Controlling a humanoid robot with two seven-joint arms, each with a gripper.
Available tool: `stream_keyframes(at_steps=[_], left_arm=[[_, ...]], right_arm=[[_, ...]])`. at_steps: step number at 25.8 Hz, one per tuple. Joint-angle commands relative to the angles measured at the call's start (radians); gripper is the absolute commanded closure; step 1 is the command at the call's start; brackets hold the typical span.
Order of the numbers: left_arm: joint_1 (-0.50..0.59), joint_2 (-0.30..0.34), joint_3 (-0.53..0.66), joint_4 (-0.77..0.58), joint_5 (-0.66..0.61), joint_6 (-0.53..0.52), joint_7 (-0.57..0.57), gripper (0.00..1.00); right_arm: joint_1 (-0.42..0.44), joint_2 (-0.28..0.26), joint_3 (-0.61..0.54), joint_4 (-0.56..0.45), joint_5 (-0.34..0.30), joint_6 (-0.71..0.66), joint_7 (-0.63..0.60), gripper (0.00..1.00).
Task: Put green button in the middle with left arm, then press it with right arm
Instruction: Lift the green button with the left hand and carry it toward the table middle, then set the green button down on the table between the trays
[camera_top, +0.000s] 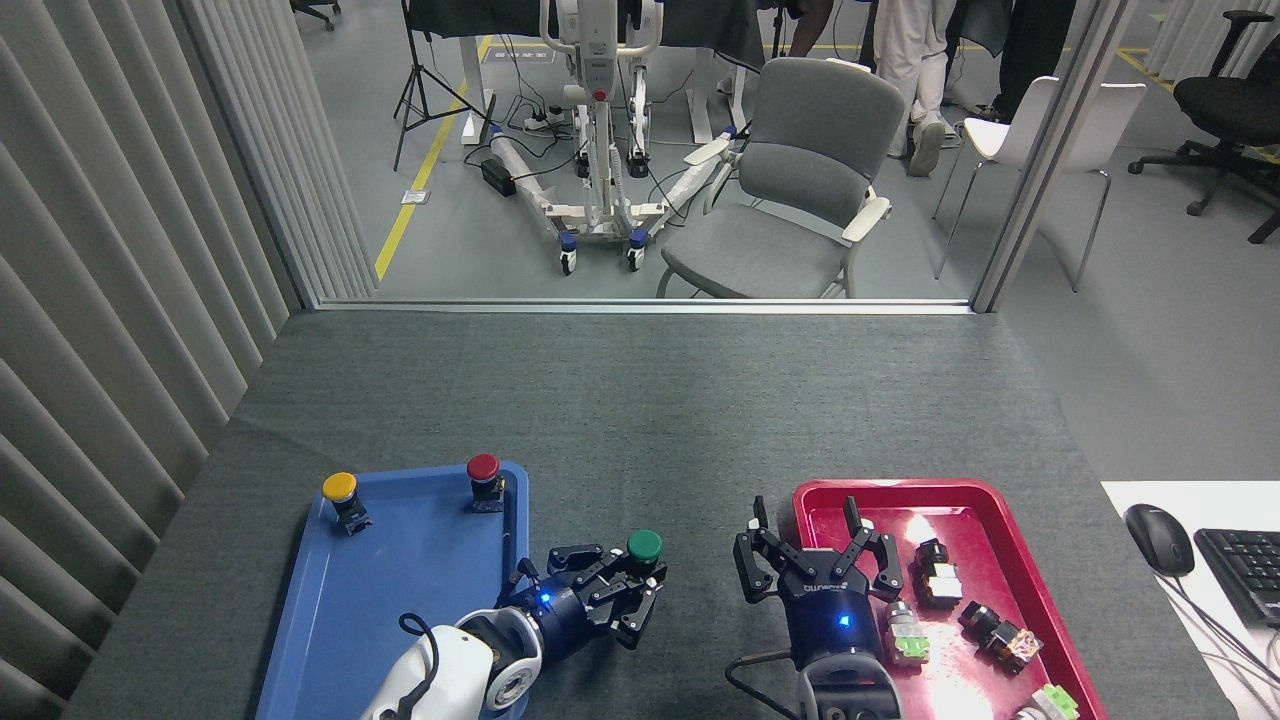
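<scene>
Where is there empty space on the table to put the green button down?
The grey strip between the blue tray and red tray is bare but narrow, with both grippers in it. The wide felt beyond both trays is bare. The red tray is crowded with parts; the blue tray holds two buttons at its far edge.

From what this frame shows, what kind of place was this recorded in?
Most likely a robotics lab in an office-style space: a wheeled white equipment stand with cables on the floor, a tripod, office chairs, and a felt-covered table with sorting trays.
</scene>
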Motion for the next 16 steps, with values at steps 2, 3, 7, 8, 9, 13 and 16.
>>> stream_keyframes(at_steps=[2, 3, 7, 8, 9, 13, 16], left_arm=[[0.0, -0.006, 0.005, 0.026, 0.0, -0.005, 0.023, 0.88], [0.0, -0.006, 0.007, 0.035, 0.002, -0.002, 0.025, 0.87], [0.0, -0.003, 0.013, 0.076, 0.008, -0.001, 0.039, 0.86], [0.0, -0.003, 0.013, 0.088, 0.009, -0.001, 0.043, 0.86], [-0.001, -0.008, 0.015, 0.105, 0.011, 0.005, 0.033, 0.86], [-0.009, -0.011, 0.016, 0.13, 0.016, 0.027, 0.042, 0.78], [-0.009, -0.018, 0.022, 0.13, 0.034, 0.028, 0.045, 0.42]], right_arm=[[0.0, 0.001, 0.0, 0.0, 0.001, -0.001, 0.006, 0.0], [0.0, 0.001, 0.0, 0.0, 0.001, -0.001, 0.006, 0.0], [0.0, -0.001, 0.0, 0.0, -0.001, -0.001, 0.006, 0.0], [0.0, 0.001, 0.0, 0.0, -0.001, -0.001, 0.006, 0.0], [0.0, -0.001, 0.0, 0.0, -0.001, -0.001, 0.006, 0.0], [0.0, 0.001, 0.0, 0.002, 0.001, -0.001, 0.006, 0.0], [0.0, 0.001, 0.0, 0.002, 0.001, -0.001, 0.006, 0.0]])
